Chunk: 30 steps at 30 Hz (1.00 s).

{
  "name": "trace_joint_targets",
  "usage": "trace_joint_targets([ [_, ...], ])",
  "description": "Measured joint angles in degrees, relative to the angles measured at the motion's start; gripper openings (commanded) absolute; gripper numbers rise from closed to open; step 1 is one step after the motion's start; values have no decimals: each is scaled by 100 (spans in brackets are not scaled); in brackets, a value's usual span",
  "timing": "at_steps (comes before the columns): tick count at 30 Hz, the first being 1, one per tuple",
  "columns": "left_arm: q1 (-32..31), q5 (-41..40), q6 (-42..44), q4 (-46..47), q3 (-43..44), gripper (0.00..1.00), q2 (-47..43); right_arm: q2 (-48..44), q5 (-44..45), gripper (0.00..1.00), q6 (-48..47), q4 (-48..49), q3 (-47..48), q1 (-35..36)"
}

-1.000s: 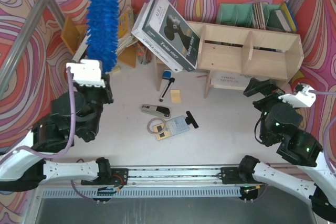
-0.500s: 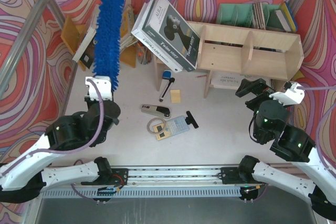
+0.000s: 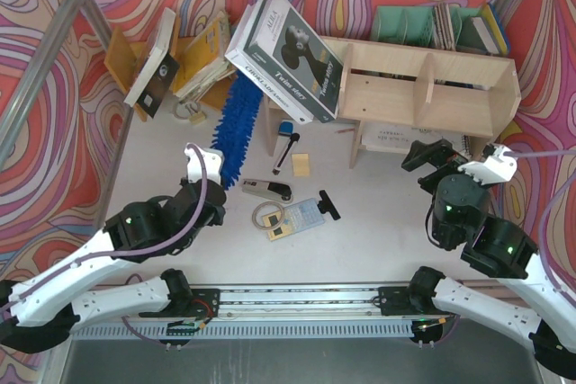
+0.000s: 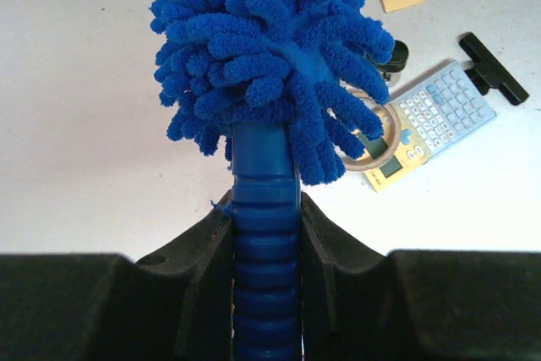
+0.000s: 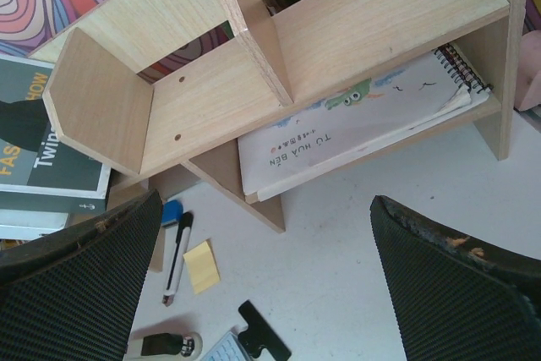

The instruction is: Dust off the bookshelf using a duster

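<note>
The bright-blue fluffy duster (image 3: 236, 126) slants low over the table, its tip near the leaning grey book. My left gripper (image 3: 203, 184) is shut on its ribbed blue handle (image 4: 265, 234), with the fluffy head (image 4: 270, 40) just beyond the jaws. The pale plywood bookshelf (image 3: 423, 87) stands at the back right, with two tiers and upright dividers. It also fills the top of the right wrist view (image 5: 338, 40). My right gripper (image 3: 427, 152) is open and empty just in front of the shelf's lower tier, its fingers (image 5: 76, 276) spread wide.
A large grey book (image 3: 288, 47) leans on the shelf's left end. A spiral notebook (image 5: 355, 124) lies in the lower tier. A marker (image 3: 288, 146), sticky note (image 3: 301, 165), stapler (image 3: 267, 189), calculator (image 3: 297, 216) and black clip (image 3: 328, 204) lie mid-table. An orange rack (image 3: 171, 56) stands back left and a green organizer (image 3: 414, 22) behind the shelf.
My left arm has swung the duster down from upright to a low slant pointing at the leaning book. My right gripper has shifted slightly left, toward the shelf front.
</note>
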Motion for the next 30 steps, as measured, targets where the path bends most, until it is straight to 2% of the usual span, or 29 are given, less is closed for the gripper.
trace_joint_targets([
  [6,24,313,-146,146,-70,0,216,-4,2,99,15,-9,-7,0],
  [13,28,603,-608,284,-634,0,361,-42,2,99,37,-35,-31,0],
  [24,175,1058,-1648,695,-2146,0,391,-131,2,99,48,-72,-70,0],
  [30,203,717,-1803,352,-1794,0,-210,-151,2,99,48,-72,-70,0],
])
